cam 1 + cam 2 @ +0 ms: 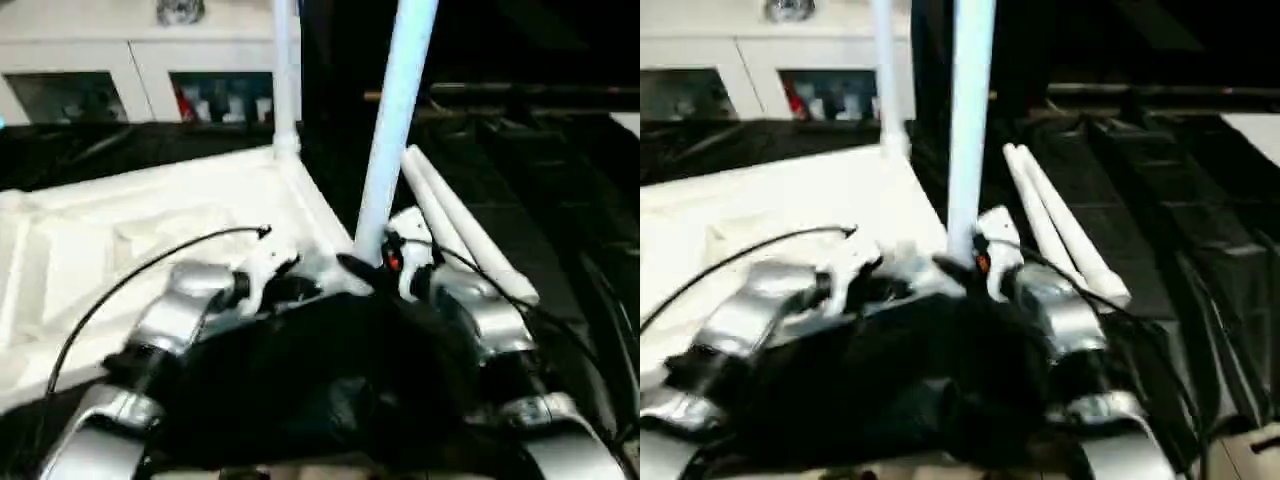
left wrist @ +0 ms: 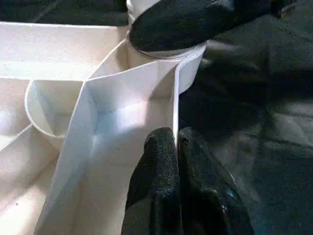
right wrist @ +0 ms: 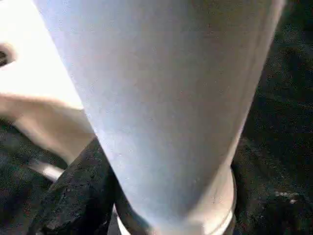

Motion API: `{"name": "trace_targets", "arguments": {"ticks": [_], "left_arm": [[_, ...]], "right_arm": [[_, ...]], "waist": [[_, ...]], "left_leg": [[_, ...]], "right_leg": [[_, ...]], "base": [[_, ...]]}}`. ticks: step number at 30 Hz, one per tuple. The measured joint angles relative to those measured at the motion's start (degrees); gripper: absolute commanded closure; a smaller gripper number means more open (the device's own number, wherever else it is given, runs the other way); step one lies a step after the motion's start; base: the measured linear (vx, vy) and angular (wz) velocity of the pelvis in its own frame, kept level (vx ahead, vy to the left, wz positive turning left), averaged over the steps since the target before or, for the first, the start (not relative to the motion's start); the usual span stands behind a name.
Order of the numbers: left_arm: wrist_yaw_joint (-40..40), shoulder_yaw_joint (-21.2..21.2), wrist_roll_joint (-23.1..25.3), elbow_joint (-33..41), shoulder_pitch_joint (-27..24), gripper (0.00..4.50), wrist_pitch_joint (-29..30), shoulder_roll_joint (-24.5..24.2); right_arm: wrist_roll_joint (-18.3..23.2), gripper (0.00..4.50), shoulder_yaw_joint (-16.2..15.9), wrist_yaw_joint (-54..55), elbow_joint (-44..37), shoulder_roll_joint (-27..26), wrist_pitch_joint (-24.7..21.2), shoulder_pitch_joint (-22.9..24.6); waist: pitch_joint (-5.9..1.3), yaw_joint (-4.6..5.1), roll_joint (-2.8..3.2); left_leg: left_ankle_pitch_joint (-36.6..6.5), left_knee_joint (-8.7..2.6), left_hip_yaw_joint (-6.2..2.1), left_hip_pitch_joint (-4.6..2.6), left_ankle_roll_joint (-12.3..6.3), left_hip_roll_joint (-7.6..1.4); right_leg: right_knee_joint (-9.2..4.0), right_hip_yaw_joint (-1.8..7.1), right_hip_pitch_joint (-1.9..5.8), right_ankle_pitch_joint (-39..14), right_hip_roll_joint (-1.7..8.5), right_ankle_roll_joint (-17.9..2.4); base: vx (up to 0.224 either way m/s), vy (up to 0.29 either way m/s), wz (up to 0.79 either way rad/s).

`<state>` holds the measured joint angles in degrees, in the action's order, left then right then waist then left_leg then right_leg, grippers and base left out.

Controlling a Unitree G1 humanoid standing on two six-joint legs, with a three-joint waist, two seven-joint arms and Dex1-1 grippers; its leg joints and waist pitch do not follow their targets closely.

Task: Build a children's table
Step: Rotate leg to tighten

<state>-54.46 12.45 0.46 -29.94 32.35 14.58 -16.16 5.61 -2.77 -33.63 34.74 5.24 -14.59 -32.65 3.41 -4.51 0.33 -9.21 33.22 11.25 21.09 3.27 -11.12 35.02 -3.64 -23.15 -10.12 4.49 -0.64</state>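
The right gripper (image 3: 161,196) clasps the upright leg (image 1: 395,130); the left gripper (image 2: 173,147) pinches the tabletop rim (image 2: 174,103).

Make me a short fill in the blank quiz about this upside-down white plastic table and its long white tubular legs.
1. The number of white tapered tubular legs lying loose on the dark floor is ____.
2. The left gripper is shut on the upside-down white plastic tabletop's ____.
3. The right gripper closes around the near upright leg's ____ end.

Answers: two; edge wall; bottom
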Motion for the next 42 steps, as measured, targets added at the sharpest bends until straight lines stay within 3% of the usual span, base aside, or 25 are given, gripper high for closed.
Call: {"name": "trace_targets", "arguments": {"ticks": [2, 4, 7, 15, 19, 25, 33, 42], "left_arm": [[3.6, -0.48, 1.13, -2.37, 1.6, 4.5, -0.02, 2.29], [4.72, -0.58, 1.51, -2.58, 1.74, 4.5, -0.11, 2.97], [4.19, -0.53, 1.53, -2.54, 1.73, 4.5, -0.67, 2.85], [0.32, -0.36, 1.48, -1.51, 0.58, 4.5, -2.3, 0.98], [-2.94, -0.09, 1.15, 0.25, -0.65, 4.5, -3.6, -0.36], [-9.82, 1.03, -0.32, 1.68, -1.9, 4.5, -6.19, -3.32], [-19.48, 1.31, -3.43, 6.14, -5.26, 4.5, -6.65, -8.31], [-21.83, 1.34, -4.07, 6.62, -5.83, 4.5, -6.65, -9.46]], "right_arm": [[-1.37, 1.8, 1.14, 5.99, 3.92, -1.9, 1.77, -2.44], [-1.66, 1.24, 1.24, 7.55, 5.17, -2.18, 3.03, -2.99], [-1.68, 1.05, 1.25, 7.04, 5.21, -2.18, 3.69, -2.85], [-1.65, 0.38, 0.55, -2.35, 3.67, -0.2, 5.15, -1.09], [-1.49, 0.01, -2.23, -9.0, 1.79, 2.96, 5.43, -0.14], [-0.23, 0.01, -5.54, -21.91, -3.94, 8.82, 4.56, 2.93], [3.32, 0.01, -8.72, -35.12, -10.85, 14.59, 2.21, 5.81], [3.82, 0.76, -9.02, -36.91, -12.46, 15.07, 1.22, 6.19]], "waist": [[-0.01, 0.05, 0.01], [-0.01, 0.02, 0.02], [-0.01, -0.26, 0.02], [-0.01, -0.29, 0.03], [0.0, -0.51, 0.04], [0.03, -1.25, 0.1], [0.04, -1.42, 0.11], [0.04, -1.65, 0.1]], "left_leg": [[0.0, -0.01, 0.0, 0.01, 0.0, 0.02], [0.0, -0.01, 0.0, 0.03, 0.0, 0.02], [0.0, -0.03, 0.0, 0.04, 0.0, 0.02], [0.0, -0.08, 0.01, 0.05, 0.0, 0.01], [0.0, -0.08, 0.01, 0.08, 0.0, 0.01], [0.0, -0.06, 0.01, 0.17, -0.01, 0.0], [0.0, -0.05, 0.01, 0.22, -0.01, -0.05], [0.0, -0.02, 0.01, 0.23, -0.01, -0.05]], "right_leg": [[-0.01, 0.01, 0.0, 0.01, 0.0, -0.01], [-0.02, 0.01, 0.0, 0.01, 0.01, -0.01], [-0.01, 0.01, 0.0, 0.13, 0.01, -0.21], [-0.02, 0.0, -0.03, 0.11, 0.0, -0.17], [-0.04, -0.01, -0.03, 0.1, 0.0, -0.16], [-0.07, -0.01, -0.04, 0.07, 0.01, -0.11], [-0.03, -0.06, -0.1, 0.06, 0.0, -0.11], [-0.02, -0.05, -0.09, 0.06, 0.01, -0.11]], "base": [[0.0, 0.0, 0.0], [0.0, 0.0, 0.0], [0.0, 0.0, 0.0], [0.0, 0.0, 0.0], [0.0, 0.0, 0.0], [0.0, 0.0, 0.0], [0.0, 0.0, 0.0], [0.0, 0.0, 0.0]]}}
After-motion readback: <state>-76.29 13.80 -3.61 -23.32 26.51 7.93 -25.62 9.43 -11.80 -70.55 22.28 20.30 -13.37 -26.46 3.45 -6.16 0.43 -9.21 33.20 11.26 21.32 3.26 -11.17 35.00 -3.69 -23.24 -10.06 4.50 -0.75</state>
